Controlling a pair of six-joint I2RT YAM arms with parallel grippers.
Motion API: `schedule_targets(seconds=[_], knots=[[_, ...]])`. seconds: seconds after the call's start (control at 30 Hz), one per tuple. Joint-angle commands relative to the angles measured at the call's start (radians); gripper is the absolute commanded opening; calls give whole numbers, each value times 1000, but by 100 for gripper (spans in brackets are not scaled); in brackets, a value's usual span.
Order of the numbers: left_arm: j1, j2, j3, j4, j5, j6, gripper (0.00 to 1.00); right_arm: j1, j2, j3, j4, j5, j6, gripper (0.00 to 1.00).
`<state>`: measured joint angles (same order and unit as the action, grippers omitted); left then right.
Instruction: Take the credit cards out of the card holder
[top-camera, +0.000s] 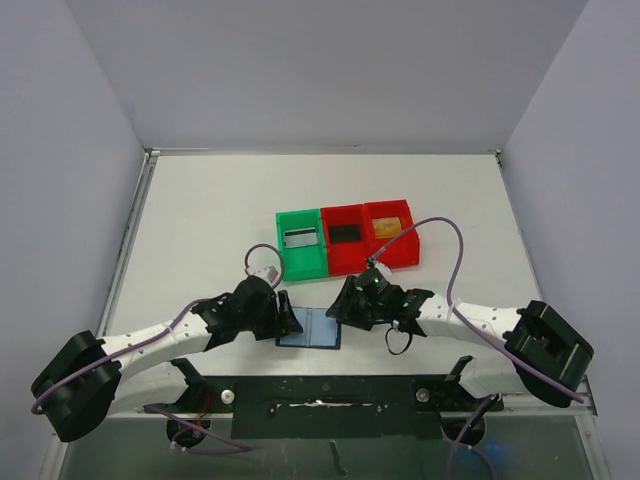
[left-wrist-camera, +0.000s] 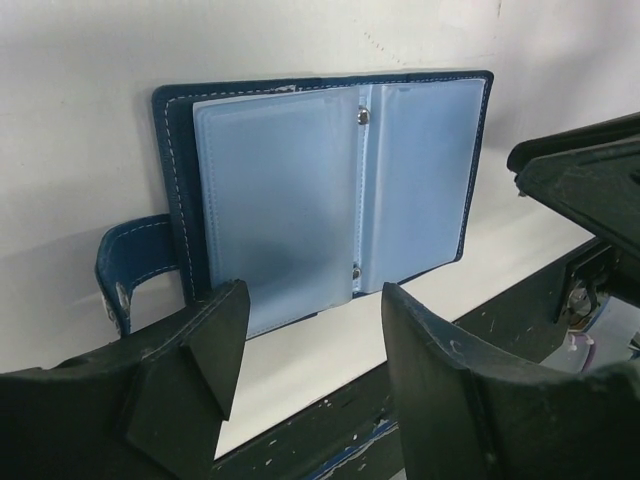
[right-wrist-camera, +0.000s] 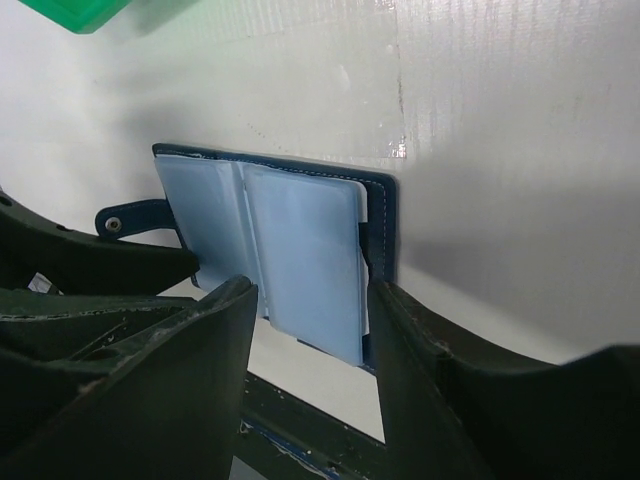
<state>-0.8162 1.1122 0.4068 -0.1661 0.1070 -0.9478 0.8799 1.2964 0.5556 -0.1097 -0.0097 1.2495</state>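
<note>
The card holder (top-camera: 310, 329) lies open and flat near the table's front edge, dark blue with pale blue-grey pockets (left-wrist-camera: 320, 190), which show only plain plastic. It fills the middle of the right wrist view too (right-wrist-camera: 290, 250). My left gripper (top-camera: 290, 322) hangs at its left edge, fingers apart (left-wrist-camera: 310, 345), nothing between them. My right gripper (top-camera: 338, 308) is at its right edge, open (right-wrist-camera: 310, 330), straddling the holder's far right corner; one finger (right-wrist-camera: 410, 330) is against the cover's edge. Credit cards lie in the bins: greyish (top-camera: 299, 238), black (top-camera: 345, 233), tan (top-camera: 388, 225).
A green bin (top-camera: 302, 262) and two red bins (top-camera: 347, 260) (top-camera: 400, 252) stand in a row just behind the holder. The holder's snap strap (left-wrist-camera: 125, 265) sticks out on one side. The black base plate (top-camera: 320, 400) runs along the near edge.
</note>
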Motion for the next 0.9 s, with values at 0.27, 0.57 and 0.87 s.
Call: schedule_targets(seconds=[0.27, 0.57, 0.87], knots=[[-8, 3, 19, -8, 1, 29, 48, 10, 116, 39, 123, -83, 4, 40], [-12, 19, 6, 18, 22, 29, 43, 11, 185, 33, 241, -174, 11, 24], [-16, 32, -5, 46, 38, 24, 40, 9, 224, 16, 408, -275, 31, 14]])
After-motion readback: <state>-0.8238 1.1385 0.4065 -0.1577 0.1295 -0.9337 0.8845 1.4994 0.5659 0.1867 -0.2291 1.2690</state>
